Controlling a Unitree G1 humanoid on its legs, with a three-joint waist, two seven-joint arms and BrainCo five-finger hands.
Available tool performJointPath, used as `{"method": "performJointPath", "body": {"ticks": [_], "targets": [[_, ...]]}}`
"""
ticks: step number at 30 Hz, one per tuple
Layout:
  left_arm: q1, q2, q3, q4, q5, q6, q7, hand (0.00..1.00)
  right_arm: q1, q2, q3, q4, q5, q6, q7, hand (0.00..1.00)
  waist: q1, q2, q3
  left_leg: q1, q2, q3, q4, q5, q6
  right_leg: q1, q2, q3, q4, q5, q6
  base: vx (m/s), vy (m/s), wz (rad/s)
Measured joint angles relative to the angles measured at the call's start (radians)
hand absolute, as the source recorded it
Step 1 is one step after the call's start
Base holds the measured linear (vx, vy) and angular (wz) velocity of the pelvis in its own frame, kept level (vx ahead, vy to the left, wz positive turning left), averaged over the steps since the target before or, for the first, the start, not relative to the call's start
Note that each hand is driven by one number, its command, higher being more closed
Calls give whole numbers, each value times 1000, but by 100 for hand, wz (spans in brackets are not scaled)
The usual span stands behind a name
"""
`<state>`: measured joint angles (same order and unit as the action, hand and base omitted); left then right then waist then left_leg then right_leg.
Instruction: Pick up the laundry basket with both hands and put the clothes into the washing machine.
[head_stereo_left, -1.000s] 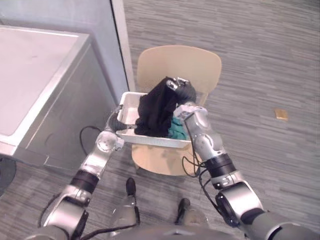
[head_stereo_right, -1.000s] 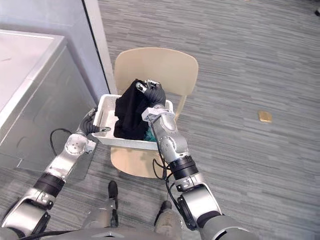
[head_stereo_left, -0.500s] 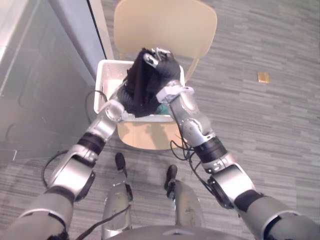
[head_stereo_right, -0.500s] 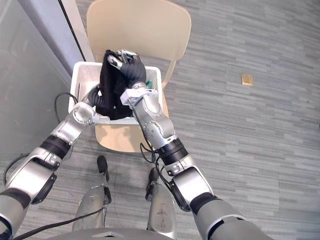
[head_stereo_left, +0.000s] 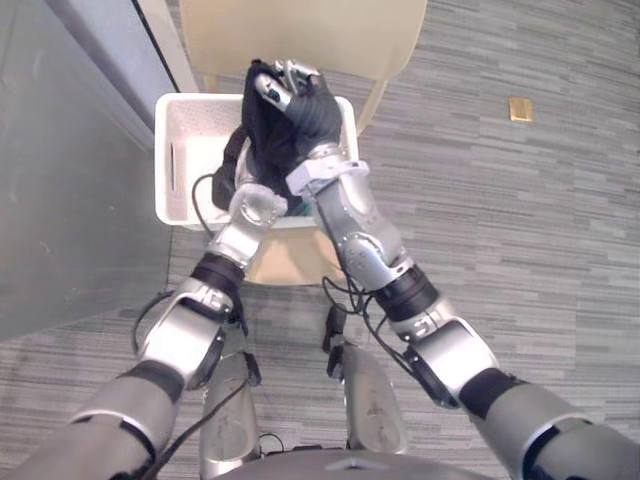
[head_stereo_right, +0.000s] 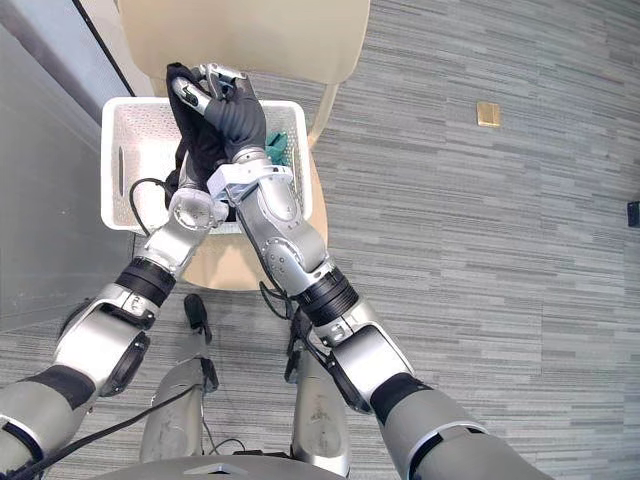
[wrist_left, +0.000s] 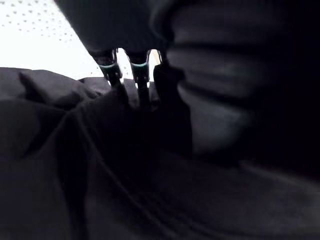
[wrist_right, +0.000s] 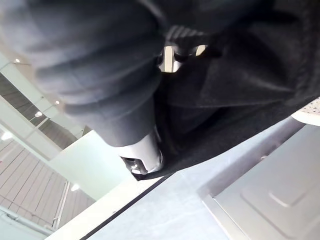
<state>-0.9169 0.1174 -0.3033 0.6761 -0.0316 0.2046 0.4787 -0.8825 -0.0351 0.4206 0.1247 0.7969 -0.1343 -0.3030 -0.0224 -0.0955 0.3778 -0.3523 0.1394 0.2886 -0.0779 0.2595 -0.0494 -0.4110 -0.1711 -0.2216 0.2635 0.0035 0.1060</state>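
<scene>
Find right hand curled tight round a bunch of black garment, held above the white laundry basket. Read the garment's long axis as running from that grip down and toward the robot's left, lower end inside the basket, draped over the left hand. Cannot tell the left hand's grip: buried in black cloth in its own wrist view and in the head views alike. Place the right hand on cloth, not on the basket's rim. Place the basket on the seat of the beige chair, straight ahead, long axis lying across the robot from left to right. Spot a teal garment at the basket's right end, just beside the right wrist, partly covered.

Take the grey wall on the robot's left, near the basket's left end, for the washing machine; a judgement only, and cannot place its opening. Judge the coming move as a carry leftward: garment to the right of the machine, left arm the nearer to it. Watch for the trailing lower end catching on the basket's left wall, and for the two wrists working close beside each other. Note a small tan object on the grey striped floor, well apart to the right, out of the way.
</scene>
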Motion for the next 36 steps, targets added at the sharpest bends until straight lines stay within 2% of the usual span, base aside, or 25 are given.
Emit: {"method": "performJointPath", "body": {"ticks": [6, 14, 17, 21, 24, 25, 31, 32, 34, 36], "targets": [[15, -20, -3, -17, -54, -28, 16, 100, 0, 4, 4, 0, 0, -12, -9, 100, -3, -1, 33, 7, 2, -2, 0, -4, -3, 8, 1, -4, 5, -4, -3, 10, -46, 2], [40, -20, -4, -33, -76, -34, 16, 100, 0, 8, 31, 5, 3, -26, -10, 100, -3, -2, 33, 20, 2, 2, 0, -2, 0, 21, 0, -5, 3, -4, -3, 23, -35, 0], [40, -20, -4, -33, -97, -56, 18, 100, 0, 11, 46, 6, 4, -41, -9, 100, -6, -2, 33, 27, 2, 5, 0, -2, -1, 28, 0, -6, 2, -5, -3, 14, -34, 1], [42, -23, -4, -33, -124, -61, 55, 100, 6, 17, 52, 8, 23, -44, -7, 100, -6, -2, 33, 34, 3, 5, 0, -2, -1, 35, 0, -8, 2, -5, -3, 11, -36, 1], [62, -22, 8, -50, -169, -81, 68, 100, 19, 17, 85, 8, 28, -44, -5, 100, -6, -2, 32, 60, 3, 5, -1, -4, -4, 66, 0, -10, -5, -6, -2, 33, -34, 1], [84, -21, 23, -104, -188, -94, 74, 100, 21, 18, 92, 7, 29, -44, -2, 0, -5, -3, 32, 66, 3, 5, -1, -6, -6, 72, 0, -13, -6, -7, -2, 32, -43, 1], [161, -17, 92, -272, -299, -153, 77, 100, 123, 0, 101, 4, 27, -28, 45, 0, 2, -8, 24, 94, 3, -19, -1, -15, -18, 117, -5, -40, -2, -23, -1, 32, -40, 13], [171, -15, 122, -282, -333, -173, 76, 100, 152, -18, 115, 3, 28, -12, 67, 0, 4, -12, 12, 95, 4, -21, -1, -15, -18, 121, -5, -41, -2, -24, -1, 41, -35, 9], [185, -10, 157, -284, -363, -177, 72, 100, 196, -36, 112, -14, 27, 4, 84, 0, 5, -15, 8, 109, 0, -28, -1, -12, -13, 140, -5, -47, -3, -28, 1, 57, -42, 12], [238, -9, 229, -316, -387, -183, 65, 100, 296, -67, 97, -96, 22, 32, 122, 0, -5, -17, -22, 114, -7, -36, -1, -11, -12, 153, -11, -63, -7, -32, 4, 70, -36, 15]]}}
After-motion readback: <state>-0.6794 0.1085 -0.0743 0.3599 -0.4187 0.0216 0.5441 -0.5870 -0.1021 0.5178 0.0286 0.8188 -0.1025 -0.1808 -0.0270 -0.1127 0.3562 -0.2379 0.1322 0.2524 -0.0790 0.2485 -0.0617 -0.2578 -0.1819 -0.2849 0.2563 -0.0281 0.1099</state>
